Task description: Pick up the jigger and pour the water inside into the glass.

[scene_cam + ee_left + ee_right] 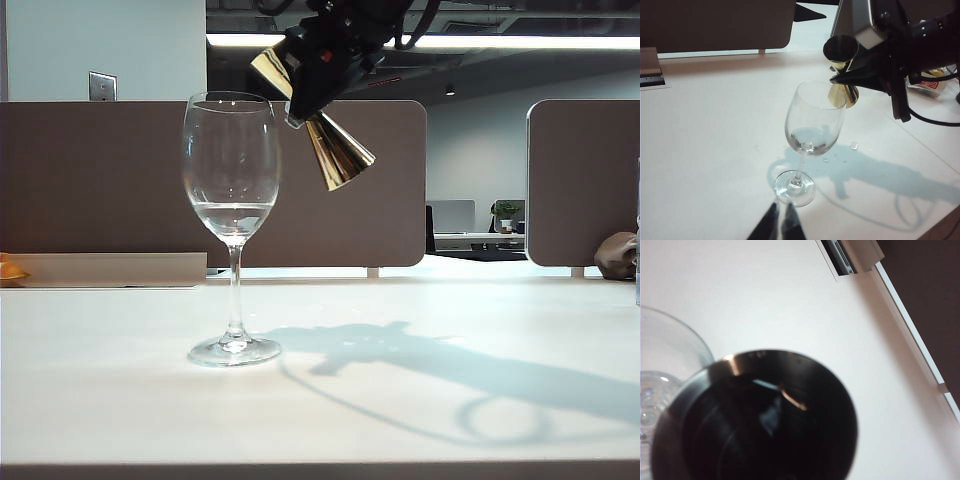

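The glass [232, 160] stands upright on the white table [420, 410], with a shallow pool of water [232, 212] low in its bowl. Just to the right of its rim and above it, the gold jigger [340, 155] hangs steeply tilted, one mouth toward the glass. My right gripper [305, 100] is shut on its waist. In the left wrist view the jigger [841, 50] sits over the glass [812, 115] rim, and my left gripper [781, 212] is held shut well above the table, holding nothing. The right wrist view is filled by the jigger's dark mouth [760, 415] beside the glass [665, 350]; the fingers are hidden.
Brown divider panels [350, 230] stand along the table's back edge. Small drops [854, 145] lie on the table beside the glass. A black cable [935, 120] trails from the right arm. An orange item [10, 268] sits far left and a brown object [615, 255] far right.
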